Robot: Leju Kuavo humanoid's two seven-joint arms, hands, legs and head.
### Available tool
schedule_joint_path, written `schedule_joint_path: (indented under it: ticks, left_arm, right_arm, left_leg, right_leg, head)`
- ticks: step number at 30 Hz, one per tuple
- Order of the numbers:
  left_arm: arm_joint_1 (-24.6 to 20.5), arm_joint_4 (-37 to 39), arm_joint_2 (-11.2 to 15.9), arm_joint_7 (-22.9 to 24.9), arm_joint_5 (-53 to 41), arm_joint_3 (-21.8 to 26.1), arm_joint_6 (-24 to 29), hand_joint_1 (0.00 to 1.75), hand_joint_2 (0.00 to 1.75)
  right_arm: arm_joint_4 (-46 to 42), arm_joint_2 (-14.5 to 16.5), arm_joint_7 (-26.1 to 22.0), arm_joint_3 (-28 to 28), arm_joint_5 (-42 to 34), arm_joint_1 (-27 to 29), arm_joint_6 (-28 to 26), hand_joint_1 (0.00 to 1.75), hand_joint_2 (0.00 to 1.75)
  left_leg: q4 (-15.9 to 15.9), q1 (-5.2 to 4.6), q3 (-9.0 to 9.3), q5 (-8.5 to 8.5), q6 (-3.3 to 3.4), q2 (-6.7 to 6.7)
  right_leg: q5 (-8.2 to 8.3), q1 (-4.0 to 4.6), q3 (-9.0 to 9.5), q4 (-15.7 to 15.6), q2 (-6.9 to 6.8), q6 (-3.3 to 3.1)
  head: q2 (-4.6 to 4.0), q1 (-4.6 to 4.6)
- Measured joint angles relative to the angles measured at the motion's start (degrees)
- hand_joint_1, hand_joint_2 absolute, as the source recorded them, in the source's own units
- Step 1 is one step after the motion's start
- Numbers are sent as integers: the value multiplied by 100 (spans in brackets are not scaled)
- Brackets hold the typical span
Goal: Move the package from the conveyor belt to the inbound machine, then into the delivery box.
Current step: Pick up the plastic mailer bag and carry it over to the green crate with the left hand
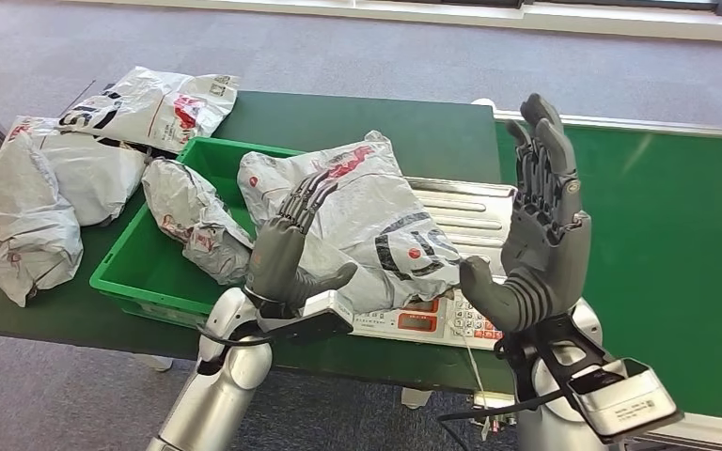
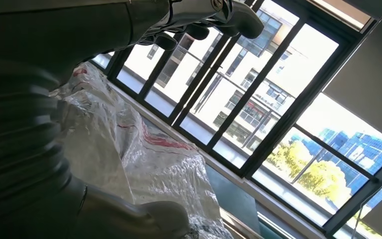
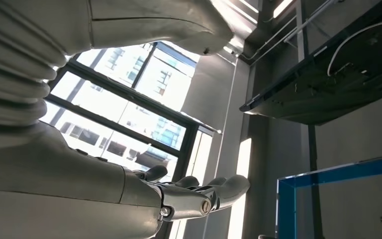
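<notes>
At the far left of the dark green desk (image 1: 432,132) we see three crumpled grey plastic mailing bags (image 1: 52,178) lying in a loose heap, one partly over the desk's left edge. Right of them stands a shallow green plastic bin (image 1: 141,272) holding one more small grey bag (image 1: 193,221) along its left side. The task's large grey plastic package with red and black print (image 1: 367,221) lies across the bin's right rim and onto the silver weighing scale with a keypad (image 1: 461,211). The left hand (image 1: 287,254) rests against the package's near left side, fingers extended along its surface; it grips nothing. The right hand (image 1: 536,235) is raised upright at the scale's right, just beside the package, fingers straight and apart, holding nothing. At far right runs the green conveyor belt (image 1: 677,244).
</notes>
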Motion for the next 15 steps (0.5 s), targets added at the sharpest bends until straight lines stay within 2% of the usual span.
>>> schedule_joint_path:
  ticks: [5,8,12,15]
  left_arm:
    - [-14,26,7,26,-61,-3,7,0,175]
    - [-162,126,66,251,-576,-55,46,0,175]
    - [-934,823,270,669,-1469,-314,-8,0,175]
    - [-1554,1470,379,628,-1555,-554,-342,0,175]
  right_arm:
    - [-61,-21,-25,0,33,31,-52,0,175]
    - [-188,-36,-121,0,198,80,-421,0,175]
    - [-684,-120,-115,7,433,203,-949,0,175]
    - [-990,-173,-35,10,525,269,-1050,0,175]
  left_leg:
    - [0,0,-1,0,0,0]
    - [1,-1,-2,1,2,-4]
    - [1,-1,-4,6,2,-13]
    - [1,0,0,9,-1,-7]
  right_leg:
    - [0,-1,0,0,0,0]
    - [0,-1,-2,0,-3,1]
    - [1,0,1,0,-19,0]
    - [6,-1,3,0,-12,0]
  head:
    - [0,0]
    - [0,0]
    - [0,1]
    - [0,-1]
